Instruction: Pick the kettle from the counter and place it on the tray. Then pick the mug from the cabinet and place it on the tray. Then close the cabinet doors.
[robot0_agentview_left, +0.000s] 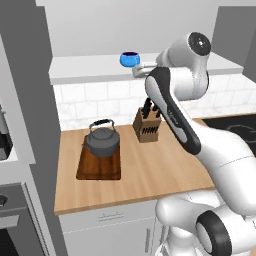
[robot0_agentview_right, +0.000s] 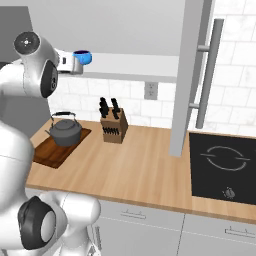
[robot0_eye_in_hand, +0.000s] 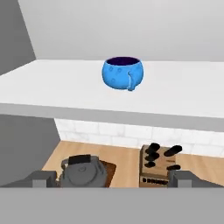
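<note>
My arm (robot0_agentview_left: 220, 150) is glossy white all over, built from thick rounded segments that swell at each joint. A long black band (robot0_agentview_left: 172, 112) runs down the side of the upper link, with small pale lettering on it I can't read. The top joint carries a round dark cap (robot0_agentview_left: 199, 42) with a lighter ring at its centre, and the right base camera shows the same cap (robot0_agentview_right: 25, 42). A black oval panel (robot0_agentview_right: 50, 79) sits on the wrist housing there. Low down, near the base, a dark grey ring (robot0_agentview_left: 215, 237) circles the bulging white joint. The finger tips (robot0_eye_in_hand: 43, 178) are small dull grey blocks.
</note>
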